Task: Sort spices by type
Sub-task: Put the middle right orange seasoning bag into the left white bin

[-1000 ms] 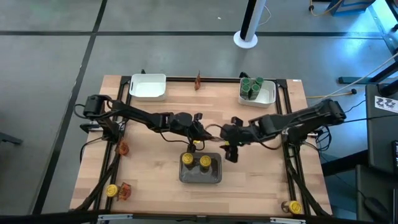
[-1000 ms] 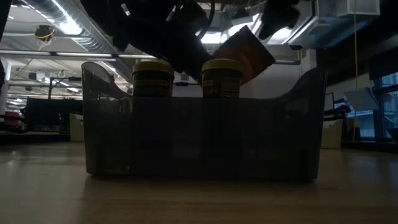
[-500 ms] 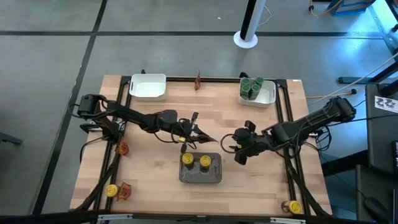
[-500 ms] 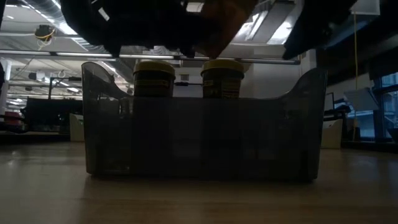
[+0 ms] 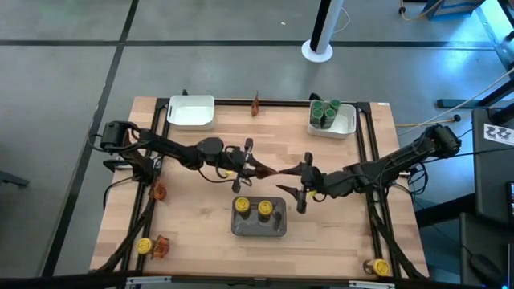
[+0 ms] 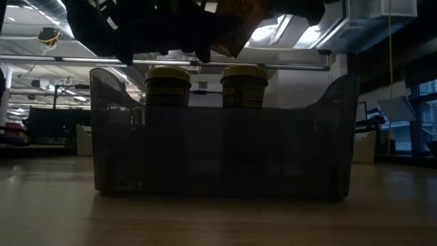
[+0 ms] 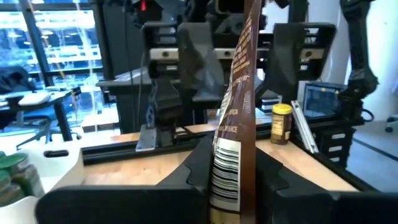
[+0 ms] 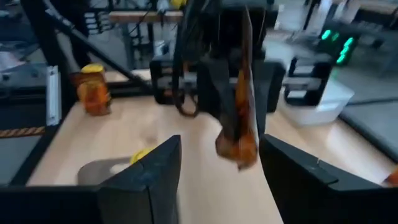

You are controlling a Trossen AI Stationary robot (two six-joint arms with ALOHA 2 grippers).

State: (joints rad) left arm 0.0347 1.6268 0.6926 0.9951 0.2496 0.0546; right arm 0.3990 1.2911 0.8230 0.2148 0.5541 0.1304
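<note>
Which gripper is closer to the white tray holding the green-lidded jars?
The right gripper. It sits mid-table, diagonally off that white tray in the far right corner. The left gripper, shut on a reddish packet, is farther toward the left.

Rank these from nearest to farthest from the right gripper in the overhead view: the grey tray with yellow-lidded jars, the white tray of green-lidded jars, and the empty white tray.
From the right gripper:
1. Grey tray, just in front of the gripper, near the table's front edge.
2. White tray of green-lidded jars, back right corner.
3. Empty white tray, back left corner.
</note>
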